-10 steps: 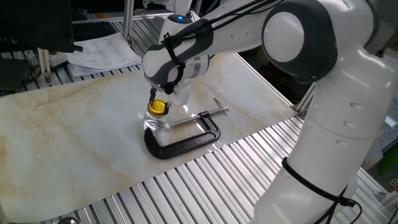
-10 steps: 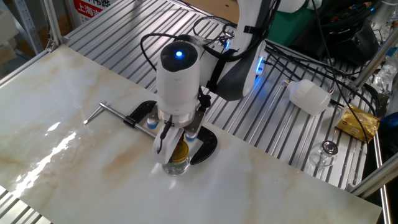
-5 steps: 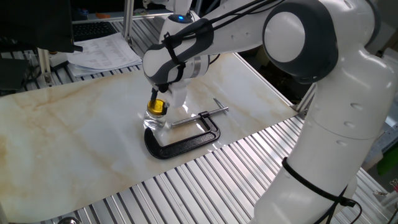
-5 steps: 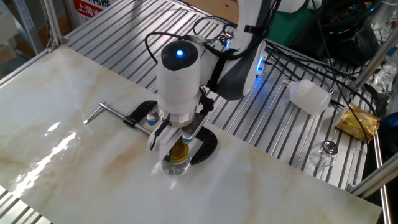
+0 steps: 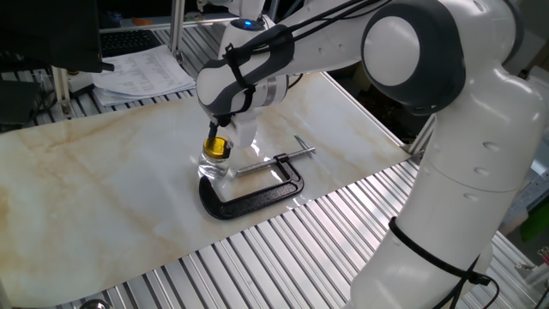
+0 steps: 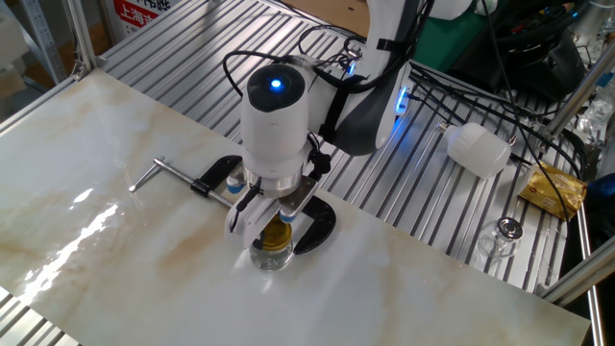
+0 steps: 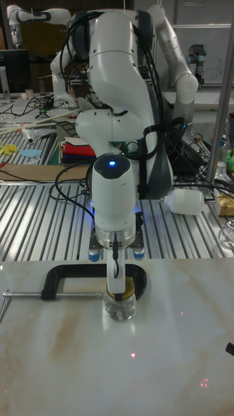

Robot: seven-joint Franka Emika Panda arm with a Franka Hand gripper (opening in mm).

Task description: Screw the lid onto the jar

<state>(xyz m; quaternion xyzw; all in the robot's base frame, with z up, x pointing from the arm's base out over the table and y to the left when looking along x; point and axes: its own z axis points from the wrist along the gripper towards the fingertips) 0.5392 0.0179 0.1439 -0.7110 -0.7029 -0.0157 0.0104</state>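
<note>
The small clear glass jar stands upright on the marble table, just in front of the black C-clamp. On its mouth sits the yellow lid. My gripper comes straight down over the jar, its fingers on opposite sides of the lid and shut on it. In the tall fixed view one finger covers the middle of the lid's front. The white wrist hides the lid's top in that view.
A black C-clamp with a silver screw lies flat right behind the jar. Metal slats surround the marble top. A white plastic bottle and a small glass lie off the table.
The gripper has turned about its vertical axis over the jar, one finger swinging toward the table's front edge. Jar and clamp have stayed in place.
</note>
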